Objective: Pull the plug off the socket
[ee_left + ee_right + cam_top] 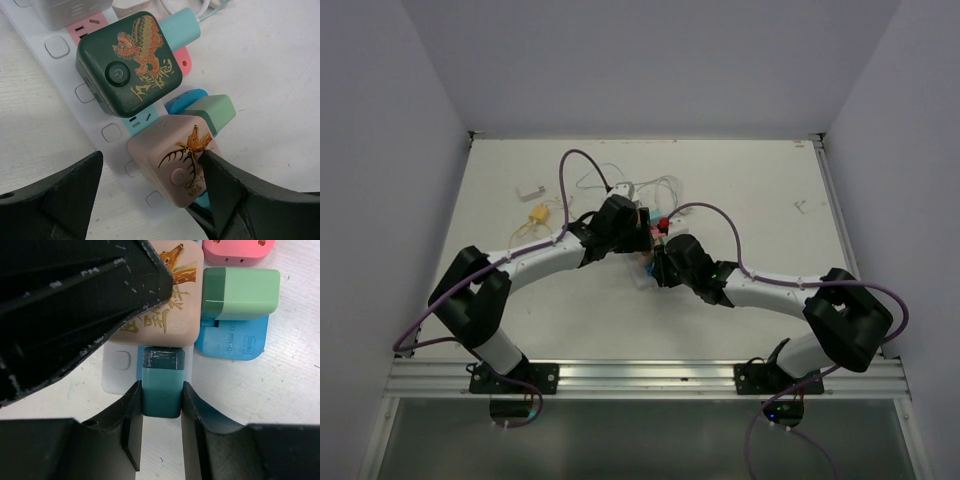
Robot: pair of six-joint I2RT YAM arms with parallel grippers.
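Two black pincers meet over the socket [65, 67], a long glossy white strip lying mid-table, with rounded square buttons and pastel pink and blue outlets. The right gripper [161, 400] is clenched on the plug [161, 367], a smooth teal block with rounded corners at the socket's end. Its matte, scuffed fingers [131, 425] press both flanks. The left gripper [152, 159] is spread wide above the socket, straddling a beige-pink cube [170, 150] printed with a gold deer. One finger touches the cube's edge, the other stands apart. Further along the socket sits a dark green cube [125, 75] with a gold-and-red dragon and a round power button. Just beside the socket, a mint plug [215, 112] overlaps a flat blue plastic piece [232, 342].
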